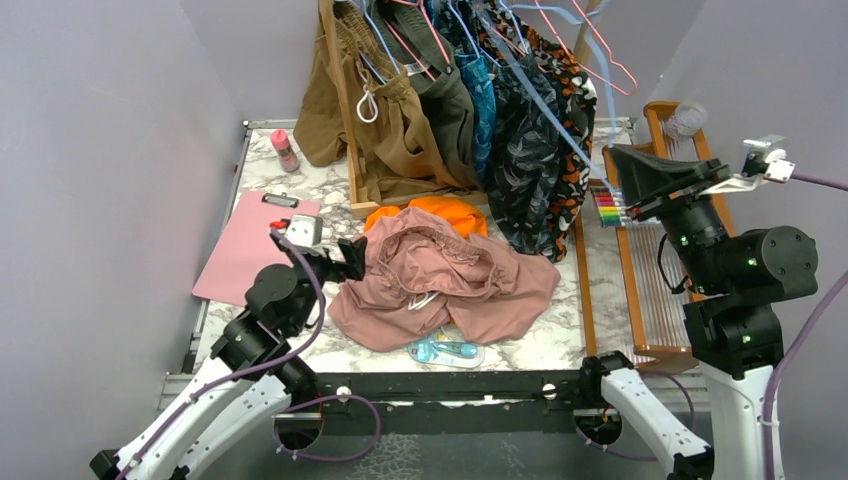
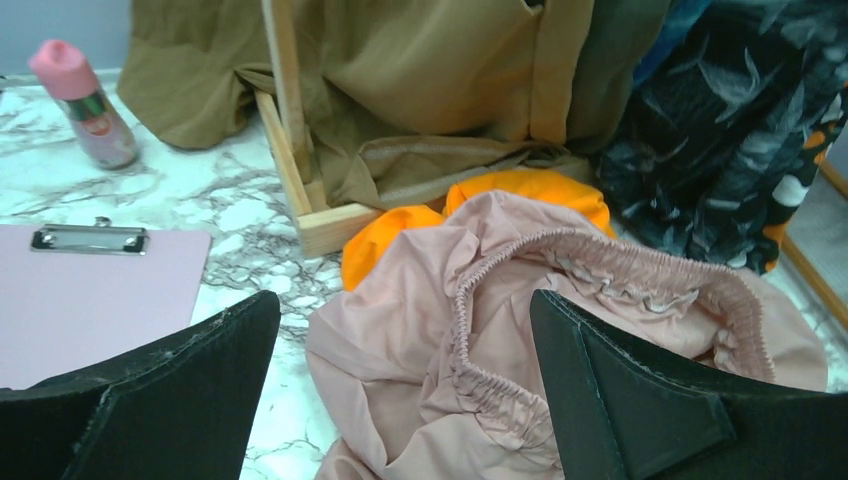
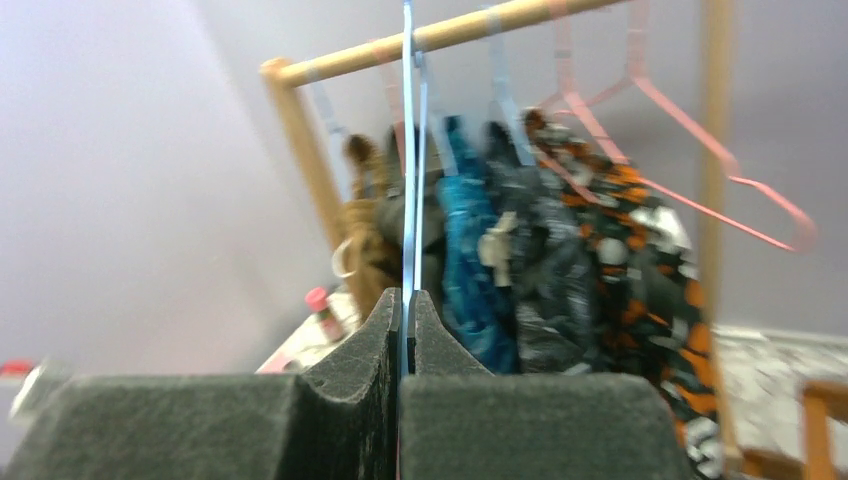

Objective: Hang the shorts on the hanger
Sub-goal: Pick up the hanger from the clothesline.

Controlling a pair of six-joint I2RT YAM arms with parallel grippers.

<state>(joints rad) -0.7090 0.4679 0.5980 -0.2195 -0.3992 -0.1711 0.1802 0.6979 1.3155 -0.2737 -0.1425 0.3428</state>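
The dusty pink shorts (image 1: 440, 275) lie crumpled in the middle of the marble table, with the gathered waistband (image 2: 520, 260) facing up. My left gripper (image 1: 352, 258) hovers at their left edge. In the left wrist view this gripper (image 2: 405, 305) stands wide open over the waistband, with nothing between its fingers. My right gripper (image 1: 617, 158) is raised at the right, beside the clothes rack. It is shut on the thin light blue hanger (image 1: 545, 100), whose wire (image 3: 408, 150) runs straight up from the pinched tips of the gripper (image 3: 407, 295) past the rack's wooden rail.
Bright orange shorts (image 1: 440, 212) lie just behind the pink ones. A wooden rack (image 1: 350, 120) holds brown and dark patterned garments and pink hangers (image 1: 600, 45). A pink clipboard (image 1: 250, 245) and a bottle (image 1: 285, 150) sit at the left. A teal packet (image 1: 445, 350) lies in front and a wooden frame (image 1: 640, 290) stands at the right.
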